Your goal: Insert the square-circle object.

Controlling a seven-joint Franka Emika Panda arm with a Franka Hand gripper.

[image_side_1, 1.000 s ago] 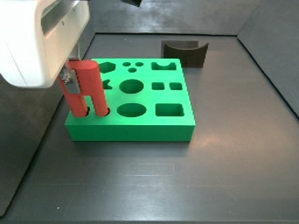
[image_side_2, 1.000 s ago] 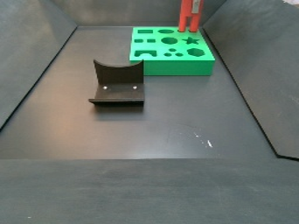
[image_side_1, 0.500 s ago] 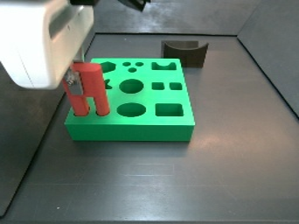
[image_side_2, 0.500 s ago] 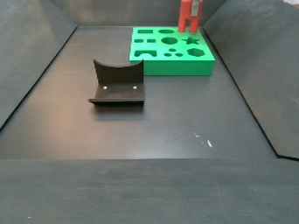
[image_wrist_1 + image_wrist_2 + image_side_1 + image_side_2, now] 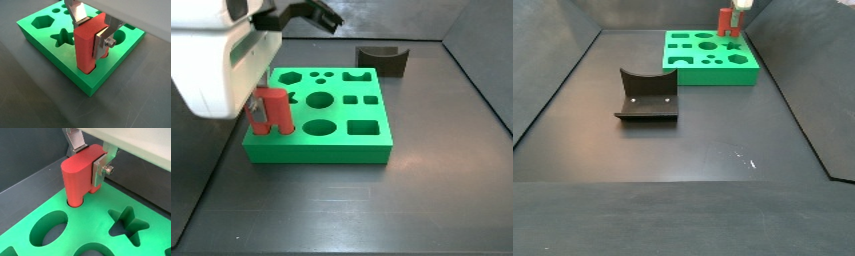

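Your gripper (image 5: 93,34) is pinching the red piece (image 5: 89,46) over the green board (image 5: 40,35), risking jamming it if tilted.

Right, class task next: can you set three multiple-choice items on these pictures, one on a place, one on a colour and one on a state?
1. Where is the dark fixture?
A. On top of the green board
B. On the floor, apart from the green board
C. Between the gripper's fingers

2. What colour is the piece between the fingers?
A. Red
B. Blue
C. Yellow

3. How is the gripper?
A. Open, far from everything
B. Shut on the fixture
C. Shut on the red piece at the board

Answers:
1 B: in a side view the fixture stands on the floor with bare floor between it and the green board.
2 A: in a wrist view the red piece sits between the silver fingers.
3 C: the gripper clamps the piece over the board's corner, and its rounded lower end meets a round hole.
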